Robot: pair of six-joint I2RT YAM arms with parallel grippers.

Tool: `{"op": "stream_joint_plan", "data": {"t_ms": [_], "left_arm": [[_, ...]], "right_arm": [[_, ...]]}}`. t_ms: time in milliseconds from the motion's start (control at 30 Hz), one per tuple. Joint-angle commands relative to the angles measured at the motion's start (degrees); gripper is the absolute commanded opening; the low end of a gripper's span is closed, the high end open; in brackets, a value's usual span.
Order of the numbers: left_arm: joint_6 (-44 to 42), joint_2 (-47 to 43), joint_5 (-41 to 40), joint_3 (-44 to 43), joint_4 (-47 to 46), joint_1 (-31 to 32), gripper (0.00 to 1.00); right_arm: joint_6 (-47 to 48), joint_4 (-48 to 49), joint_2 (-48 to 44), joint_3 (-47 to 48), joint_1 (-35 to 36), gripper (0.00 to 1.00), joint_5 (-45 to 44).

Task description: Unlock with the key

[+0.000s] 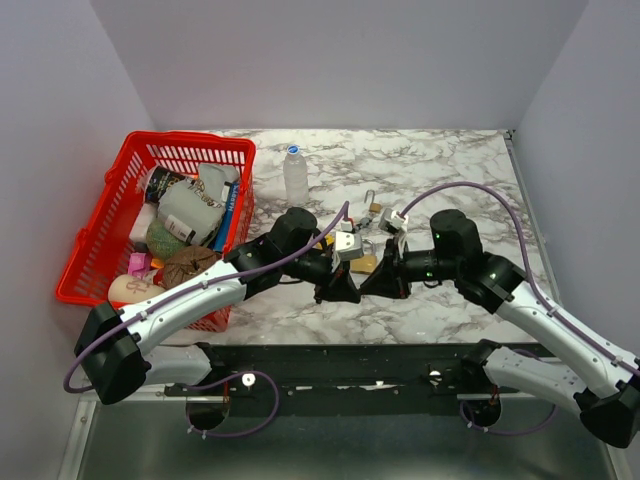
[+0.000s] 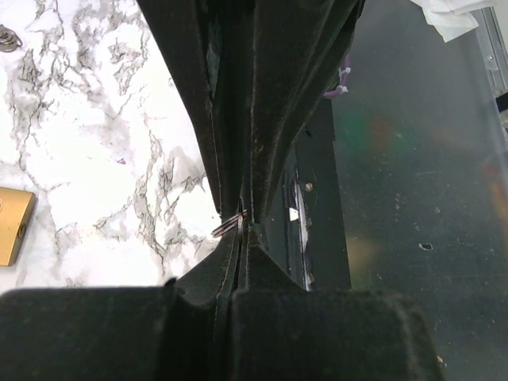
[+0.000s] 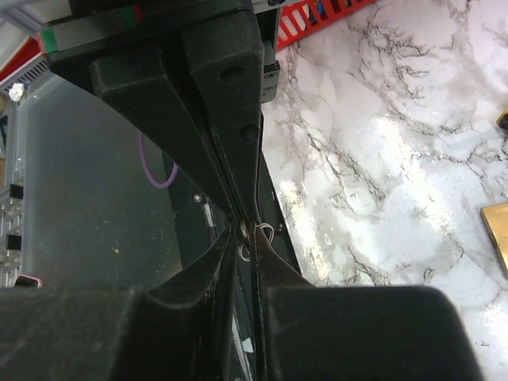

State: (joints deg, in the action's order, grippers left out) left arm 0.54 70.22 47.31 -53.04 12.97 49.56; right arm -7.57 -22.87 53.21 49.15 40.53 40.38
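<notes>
The key itself I can't see. Only its ring shows, pinched at the tips of the left gripper, which is fully closed on it. It hangs well above the near middle of the table, right where the 2 grippers meet nose to nose. The right gripper stands narrow around the same spot, but I cannot tell whether its pads have any real hold on the ring.

My worries from here:
- If the left lets go before the right has a firm bite, the ring drops, and the table's near edge is close by.
- A grip on the thin ring alone would leave the key free to swing, so lining it up with a keyhole would be guesswork.
- The tips are crowded together, so any sideways pull could twist the ring out of both.

The brass lock lies just beyond the tips, untouched.

Counted outward: 1 ring, 2 grippers, 2 locks – the brass one and a smaller one farther off – 1 bottle just left of centre, and 1 red basket of clutter on the left.
</notes>
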Motion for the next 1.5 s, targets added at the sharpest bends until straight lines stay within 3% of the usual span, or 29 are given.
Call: {"op": "stream_joint_plan", "data": {"t_ms": [0,167,333,367,400,500,600,700,933,1200,1467], "left_arm": [[-0.80,0.10,0.24,-1.90,-0.67,-0.25,0.00],[0.96,0.01,-1.60,-1.81,-1.37,-0.34,0.00],[3.50,-0.96,-6.78,-1.19,-3.65,-1.39,0.01],[4.03,-1.04,-7.75,-1.19,-3.92,-1.74,0.08],[4.99,-1.13,-8.89,-1.37,-4.27,-3.05,0.29],[8.50,-0.78,-7.77,-2.24,-5.76,-5.69,0.66],[12.02,-1.48,-6.18,-2.69,-8.39,-7.81,0.75],[14.75,-2.53,-6.44,-3.65,-10.16,-8.43,0.77],[35.48,-1.49,-24.10,-13.23,-0.16,-9.92,0.73],[57.44,3.25,-18.49,-9.02,-1.99,-12.03,0.79],[68.80,5.46,-16.20,-6.29,-5.84,-12.21,0.79]], "right_arm": [[0.89,-0.51,1.37,-0.01,0.77,0.15,1.90],[1.16,0.02,1.55,0.07,0.86,0.01,1.98],[0.63,1.78,-0.47,-0.89,0.95,0.01,0.50],[0.80,2.04,-0.91,-1.33,0.86,0.01,-1.51],[1.41,2.13,-1.44,-1.59,0.86,0.01,-2.84],[2.30,2.92,-4.07,-2.74,0.86,0.01,-10.65],[2.74,2.92,-6.53,-3.00,0.86,0.01,-18.22],[3.88,4.15,-8.99,-3.27,0.78,0.01,-22.44],[9.05,12.41,-10.15,-6.17,0.95,0.01,-31.76],[13.11,22.08,-8.65,-5.64,2.00,0.01,-30.72],[14.52,24.19,-6.28,-5.11,2.27,0.01,-26.41]]}}
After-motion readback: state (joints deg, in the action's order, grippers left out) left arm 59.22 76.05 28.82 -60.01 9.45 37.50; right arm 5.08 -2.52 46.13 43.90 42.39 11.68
